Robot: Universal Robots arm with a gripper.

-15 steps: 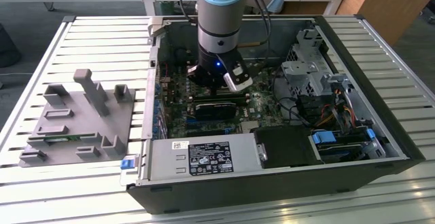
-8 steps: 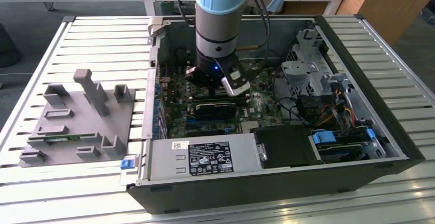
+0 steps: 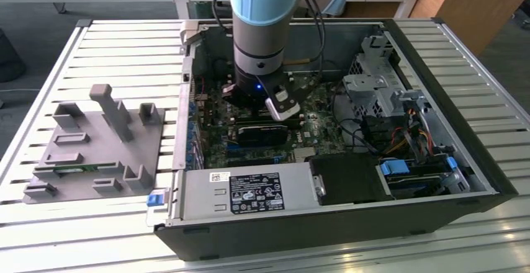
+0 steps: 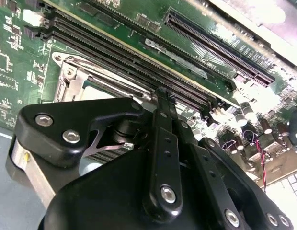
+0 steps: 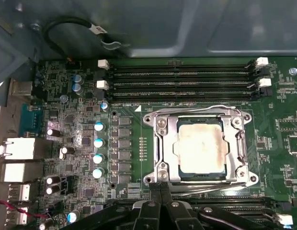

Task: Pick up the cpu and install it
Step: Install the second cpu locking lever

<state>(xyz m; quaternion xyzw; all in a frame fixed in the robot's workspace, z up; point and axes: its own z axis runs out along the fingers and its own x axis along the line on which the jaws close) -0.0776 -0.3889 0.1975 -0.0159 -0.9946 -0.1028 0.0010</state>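
Seemingly the install step is at or near its end, not the pick-up. On the slatted table (image 3: 124,49), the open computer case (image 3: 331,236) lies on its side and takes up the side toward the exterior view's right. A grey fixture tray (image 3: 91,155) sits near the opposite edge. The arm (image 3: 263,31) reaches straight down into the case, above the motherboard (image 5: 76,143).

In the first wrist view, the socket frame (image 5: 160,129) sits in the board's middle, beside a bank of empty memory slots (image 5: 182,81). The cpu (image 5: 201,146) lies flat inside that frame. Its silvery top is level and square to the opening, and the metal frame surrounds its edges. I cannot tell whether the retaining lever is fully latched.

The gripper (image 5: 160,191) carries nothing. Its two thin fingers are pressed together, with no gap and no part between them. The tips hover just beside the socket's edge, on the side away from that memory bank. They are apart from the cpu, not over its top.

My judgement is that placement is done. Any further move calls for care near the frame and the neighbouring slots, keeping the closed tips off the chip so it stays seated.
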